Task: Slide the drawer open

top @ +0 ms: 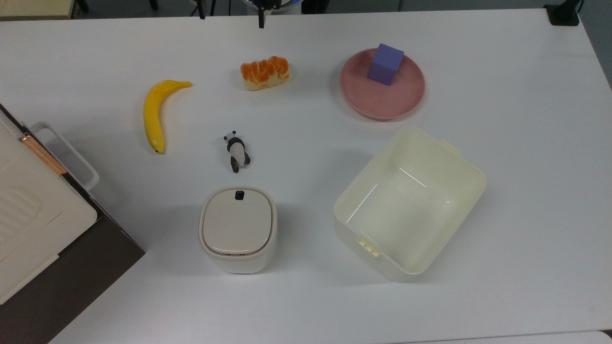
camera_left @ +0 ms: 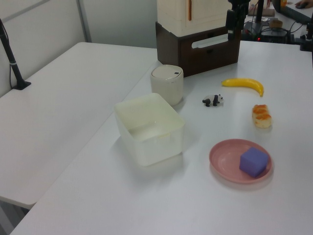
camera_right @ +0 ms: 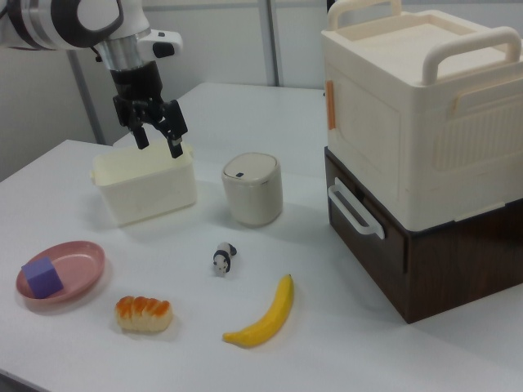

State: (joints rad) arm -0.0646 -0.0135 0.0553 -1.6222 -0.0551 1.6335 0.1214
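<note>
The drawer (camera_right: 369,238) has a dark brown front and a white loop handle (camera_right: 355,213). It sits pushed in at the bottom of a brown cabinet on the right view's right. In the top view its handle (top: 65,155) juts out at the left edge, and in the left view the drawer (camera_left: 205,53) stands at the back. My gripper (camera_right: 157,140) hangs in the air near the table edge on the bread's side, far from the drawer. It is open, with nothing between its fingers. The gripper (top: 261,19) also shows at the top view's upper edge and in the left view (camera_left: 230,22).
A large cream box (camera_right: 417,106) sits on top of the cabinet. On the table lie a banana (top: 155,114), a toy panda (top: 236,151), a bread piece (top: 265,72), a white lidded bin (top: 237,228), the cream tub (top: 411,200) and a pink plate (top: 354,102) holding a purple cube (top: 385,63).
</note>
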